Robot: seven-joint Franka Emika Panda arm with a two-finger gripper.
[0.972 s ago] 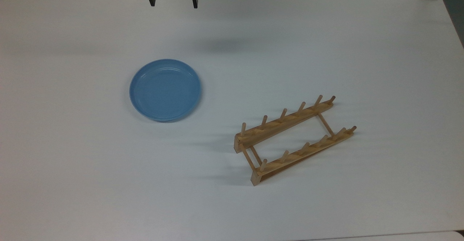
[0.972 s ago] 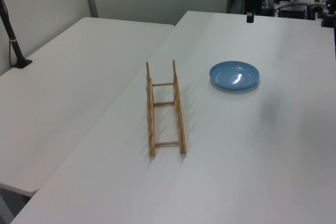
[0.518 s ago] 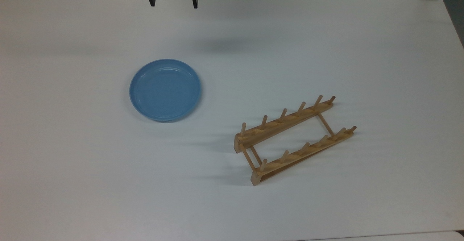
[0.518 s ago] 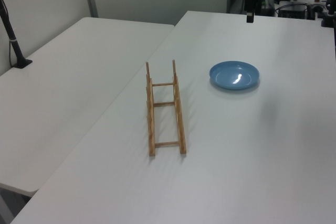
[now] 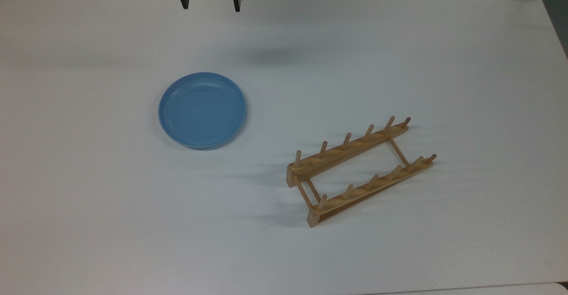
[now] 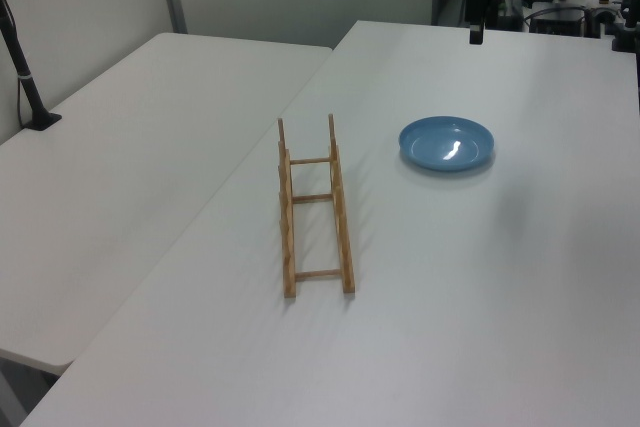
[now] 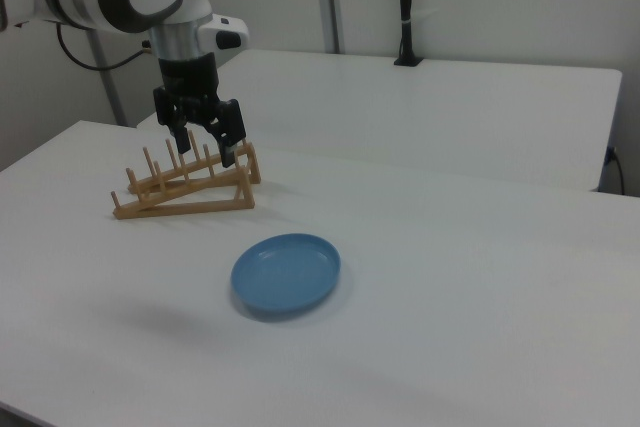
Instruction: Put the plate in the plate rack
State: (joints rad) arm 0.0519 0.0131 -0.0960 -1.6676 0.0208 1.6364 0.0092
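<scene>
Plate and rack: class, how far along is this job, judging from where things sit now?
Nothing is done yet. The plate lies flat on the table, apart from the empty plate rack. The gripper hangs open above the table, holding nothing. Grasping, carrying and slotting the plate between pegs all remain.

- In the top view, the gripper (image 5: 208,1) has stayed in place at the table's far edge; its fingertips (image 5: 184,3) sit where they did a second ago.
- Its fingers are spread apart as before.
</scene>
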